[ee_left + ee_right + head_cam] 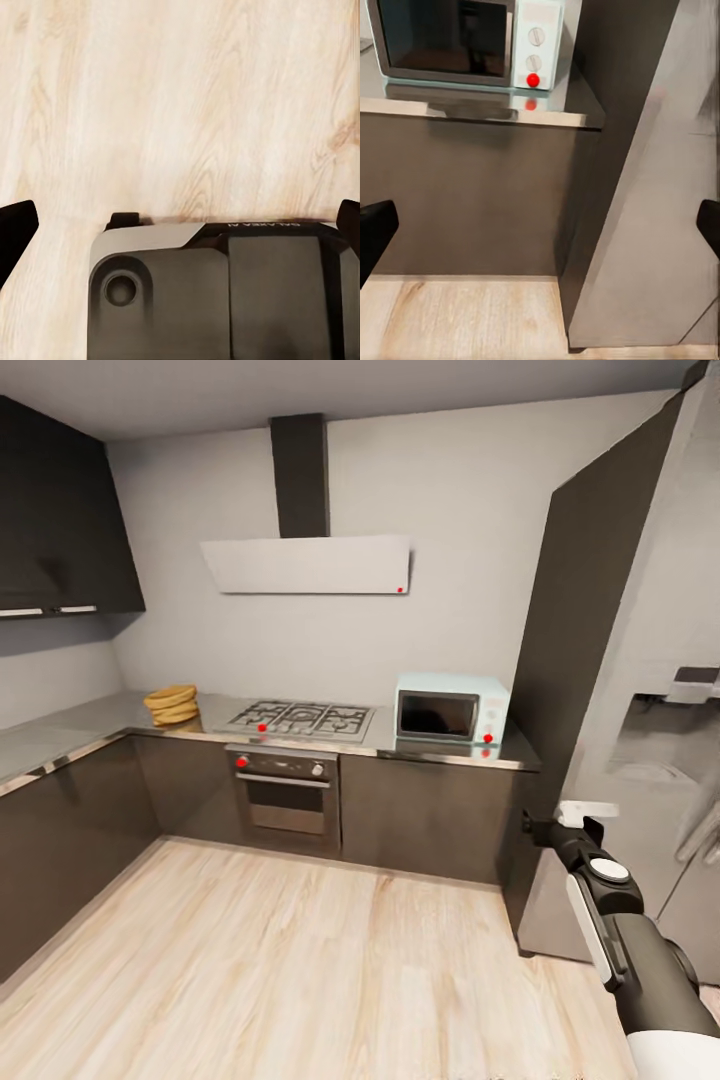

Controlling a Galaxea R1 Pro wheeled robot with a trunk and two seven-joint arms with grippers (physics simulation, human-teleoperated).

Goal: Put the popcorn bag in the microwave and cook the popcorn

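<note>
The tan popcorn bag [171, 705] sits on the grey countertop [60, 735] in the far left corner, left of the hob. At the counter's right end stands the mint-blue microwave [452, 708] [465, 37], its dark door closed. No popcorn can be seen. My right arm reaches in from the lower right, well short of the counter, and its gripper [540, 229] is open, with black fingertips [375, 232] spread wide and nothing between them. My left gripper [180, 225] is open too and hangs empty over the wooden floor.
A gas hob [300, 717] and black built-in oven [287, 785] lie between bag and microwave, under a white hood [305, 564]. A tall dark panel [580, 660] and a steel fridge [650, 760] stand close on my right. Open wooden floor [300, 960] stretches ahead. My grey base [225, 300] is below the left gripper.
</note>
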